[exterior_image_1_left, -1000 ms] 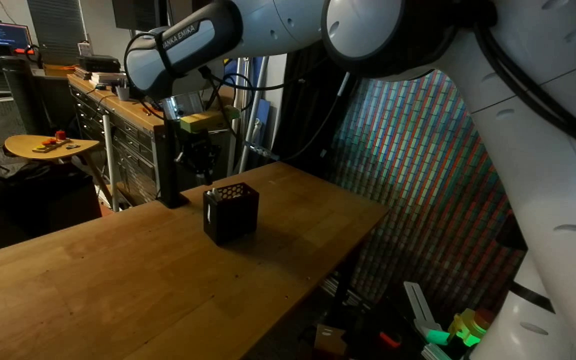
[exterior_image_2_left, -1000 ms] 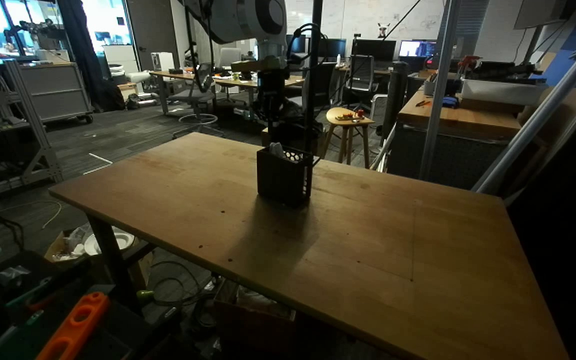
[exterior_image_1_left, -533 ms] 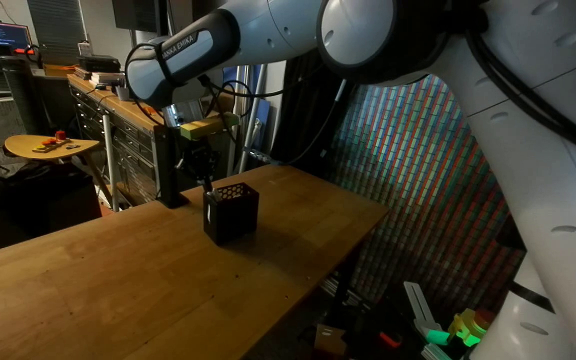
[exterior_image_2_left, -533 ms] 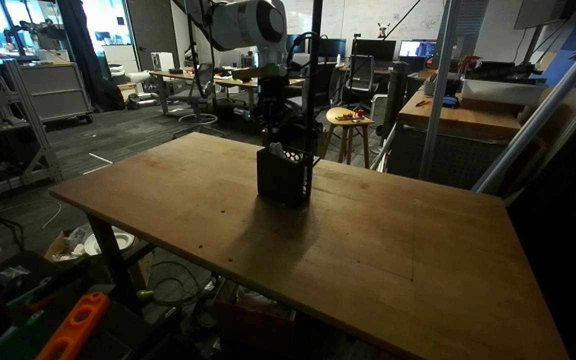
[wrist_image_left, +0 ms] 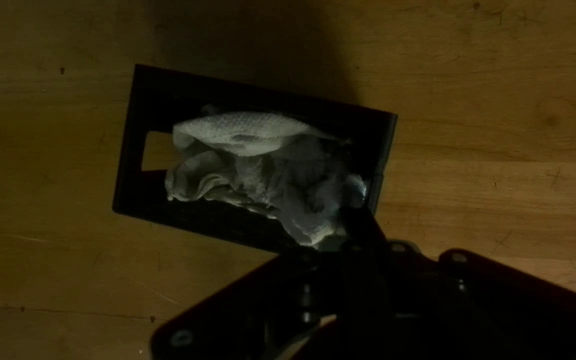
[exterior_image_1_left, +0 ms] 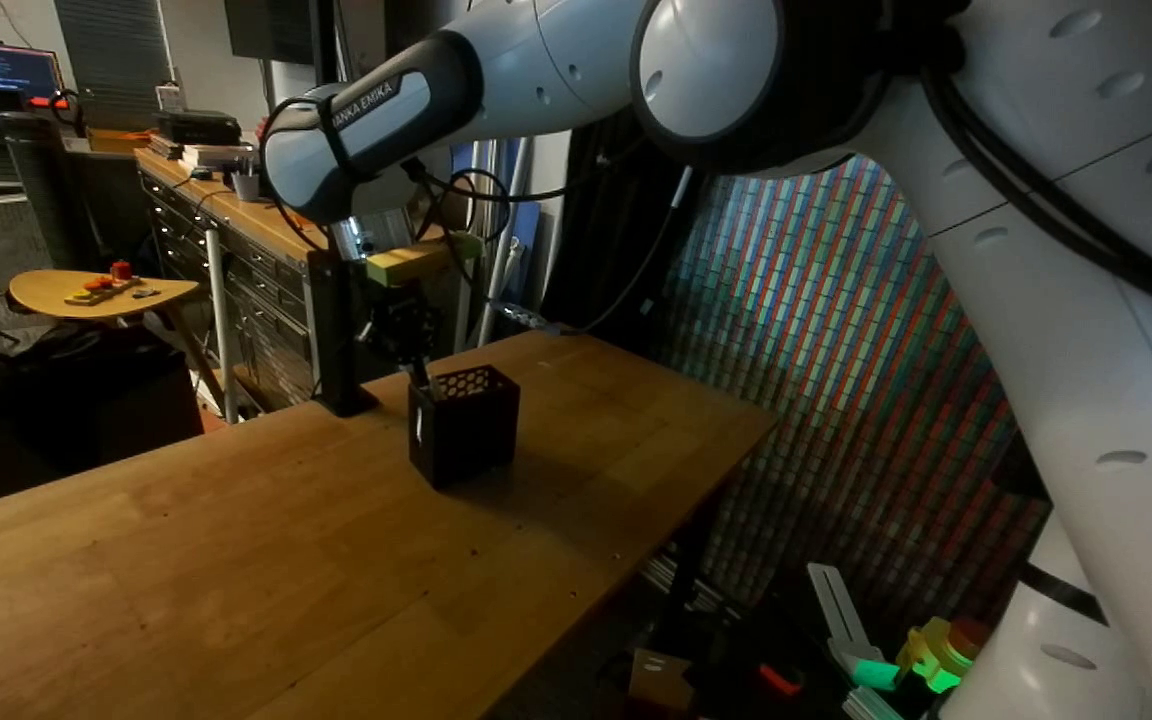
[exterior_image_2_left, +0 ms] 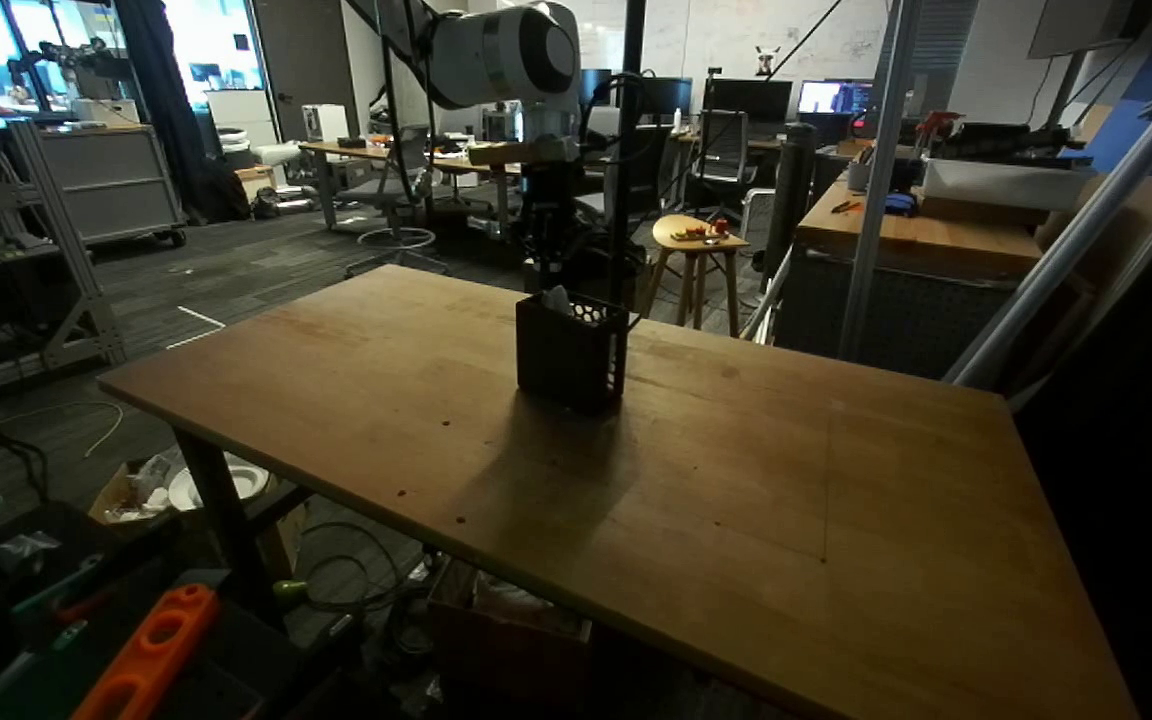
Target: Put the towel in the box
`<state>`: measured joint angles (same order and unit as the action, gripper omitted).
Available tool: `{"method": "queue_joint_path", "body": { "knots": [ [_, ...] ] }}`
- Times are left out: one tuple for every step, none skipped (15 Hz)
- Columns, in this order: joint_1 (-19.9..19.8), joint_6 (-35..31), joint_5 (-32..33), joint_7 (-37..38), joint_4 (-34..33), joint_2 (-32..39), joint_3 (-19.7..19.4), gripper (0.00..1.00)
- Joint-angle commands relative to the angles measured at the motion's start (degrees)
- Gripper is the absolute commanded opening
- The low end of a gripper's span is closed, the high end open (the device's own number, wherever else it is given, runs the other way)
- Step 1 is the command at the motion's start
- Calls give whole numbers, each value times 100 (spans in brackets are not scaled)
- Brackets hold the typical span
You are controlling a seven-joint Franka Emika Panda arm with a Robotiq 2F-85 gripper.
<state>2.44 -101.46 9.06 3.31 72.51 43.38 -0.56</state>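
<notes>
And down it comes, the arm (exterior_image_1_left: 708, 65) lower than a second ago in both exterior views, the gripper (wrist_image_left: 359, 220) dropping with it, and the box (exterior_image_1_left: 466, 440) has shifted by a sliver too! Biggest thing in play is that arm, pale and jointed, reaching across the scene with its wrist end turned downward. Next the wooden table (exterior_image_1_left: 266, 540), stretching wide, dotted with small dark marks. Beyond it stands the drawer bench (exterior_image_1_left: 266, 300), wood-topped and cluttered, and then the little stool (exterior_image_1_left: 36, 290) with a red item among the bits on top. Now in close: the gripper, black, angled down, jaws closed up together, tips poking in over the rim at a corner of the box! Whether they actually press on the cloth is too dark to call. The box itself sits upright on the table, black, honeycomb holes along a side, and the wrist view catches a cut-out at one end with wood showing through. And the towel (wrist_image_left: 243, 132), it's in there! Grey-white, crumpled, inside the box, one fold lying along a long wall, the darker end bunched right by the gripper tips. Smallest of all, a pale peak (exterior_image_2_left: 558, 298) of that cloth standing just above the rim in an exterior view
</notes>
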Motion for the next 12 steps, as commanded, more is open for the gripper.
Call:
{"method": "queue_joint_path", "body": {
  "knots": [
    [-70, -175, -164, -3, 106, -42, -18, 0],
    [-84, -191, -193, -8, 130, -57, -17, 0],
    [-96, -202, -213, -15, 145, -68, -19, 0],
    [-107, -211, -229, -21, 153, -70, -23, 0],
    [-124, -217, -247, -32, 168, -89, -25, 0],
    [-138, -221, -258, -40, 178, -98, -30, 0],
    [-155, -235, -259, -49, 195, -109, -34, 0],
    [-171, -243, -263, -54, 206, -126, -36, 0],
    [-184, -264, -260, -59, 225, -144, -40, 0],
    [-196, -282, -256, -59, 234, -155, -44, 0],
    [-208, -302, -256, -61, 259, -191, -44, 0],
    [-219, -324, -254, -58, 271, -204, -47, 0]
  ]
}}
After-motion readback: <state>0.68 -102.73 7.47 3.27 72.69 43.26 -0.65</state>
